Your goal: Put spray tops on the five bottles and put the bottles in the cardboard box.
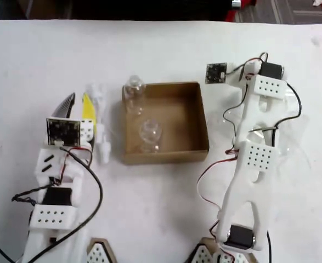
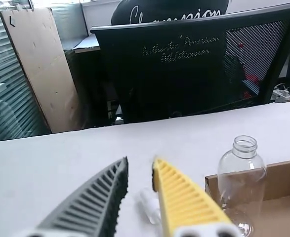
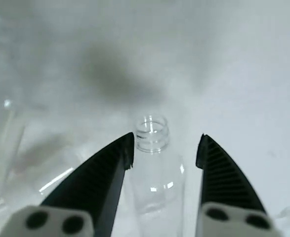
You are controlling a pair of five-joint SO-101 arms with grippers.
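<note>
My left gripper, one finger grey and one yellow, is open a little and holds nothing. It hovers by the clear spray tops lying on the table left of the cardboard box. An uncapped clear bottle stands upright at the box's far left corner; whether inside or just outside I cannot tell. A second bottle sits in the box. My right gripper is open, its black fingers on either side of an upright uncapped bottle.
The right arm is folded over more clear bottles on the table's right side. Another clear bottle lies beside the right gripper. A black chair stands beyond the far table edge.
</note>
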